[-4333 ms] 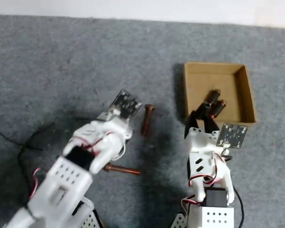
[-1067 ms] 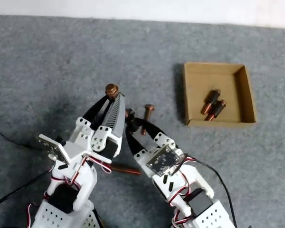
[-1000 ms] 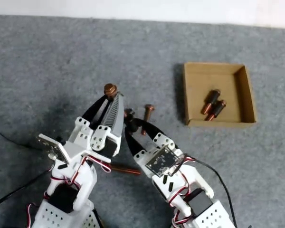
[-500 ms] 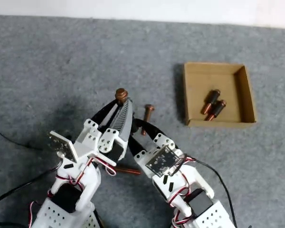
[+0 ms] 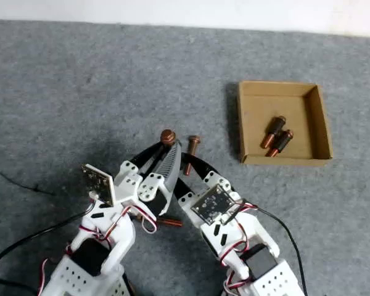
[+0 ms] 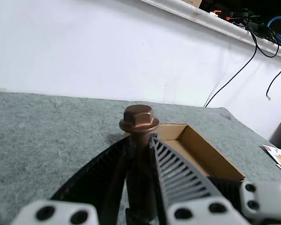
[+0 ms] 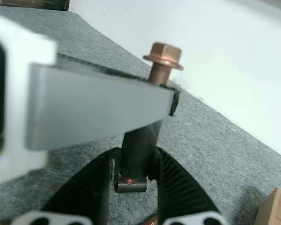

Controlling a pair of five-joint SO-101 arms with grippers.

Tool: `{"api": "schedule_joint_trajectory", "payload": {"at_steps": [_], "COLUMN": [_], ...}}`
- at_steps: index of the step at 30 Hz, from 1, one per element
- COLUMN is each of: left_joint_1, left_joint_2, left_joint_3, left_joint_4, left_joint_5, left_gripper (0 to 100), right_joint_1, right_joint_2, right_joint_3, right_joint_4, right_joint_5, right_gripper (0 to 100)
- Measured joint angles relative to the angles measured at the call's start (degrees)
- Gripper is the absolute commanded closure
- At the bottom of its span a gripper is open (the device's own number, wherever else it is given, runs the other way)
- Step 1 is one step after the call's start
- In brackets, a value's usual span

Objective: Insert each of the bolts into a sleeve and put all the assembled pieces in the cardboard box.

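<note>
Grey carpet [image 5: 80,74], white wall [image 6: 84,47], black cables [image 6: 239,70]

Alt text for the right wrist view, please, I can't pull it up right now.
The right gripper holds a dark sleeve upright, with a copper bolt standing in its top, gripped by the left gripper crossing in front. Grey carpet, a white wall and a box corner lie behind.

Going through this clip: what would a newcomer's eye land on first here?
Mid-table, the left gripper pinches a copper bolt head-up while the right gripper clasps the dark sleeve around its shank. Right of them in the high view, the cardboard box holds two assembled pieces.
</note>
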Motion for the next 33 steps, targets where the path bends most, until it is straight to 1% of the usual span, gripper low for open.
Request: {"api": "schedule_joint_trajectory", "payload": {"at_steps": [6, 8, 10, 12, 14, 16, 20, 26, 33], "left_joint_1": [0.0, 0.0, 0.0, 0.0, 0.0, 0.0, -0.3, -0.8, -11.6], "left_joint_2": [0.0, 0.0, 0.0, 0.0, 0.0, 0.1, 0.1, 0.1, 0.1], "left_joint_3": [0.0, 0.0, 0.0, 0.0, 0.4, 0.4, 0.7, 0.7, 0.3], "left_joint_4": [0.1, 0.3, 0.3, 0.3, 0.3, 0.4, 0.4, 0.4, 0.4], "left_joint_5": [0.0, 0.0, 0.0, -0.1, -0.3, -0.2, -0.4, 0.0, 11.4], "left_gripper": [99, 97, 90, 79, 71, 67, 70, 72, 72], "right_joint_1": [0.0, 0.1, 0.7, 1.6, 2.8, 3.8, 5.8, 7.4, 8.7], "right_joint_2": [0.0, 0.0, 0.0, 0.0, 0.0, 0.0, 0.1, 0.0, 0.0], "right_joint_3": [0.0, 0.0, 0.0, 0.0, 0.0, 0.0, 0.0, 0.0, 0.0], "right_joint_4": [0.0, 0.0, 0.0, 0.0, 0.0, 0.0, 0.1, 0.1, 0.1], "right_joint_5": [0.0, 0.0, 0.0, 0.1, 0.1, -0.2, -2.5, -3.0, -3.2], "right_gripper": [99.4, 99.4, 99.4, 99.4, 99.4, 99.4, 99.4, 99.4, 99.4]}}
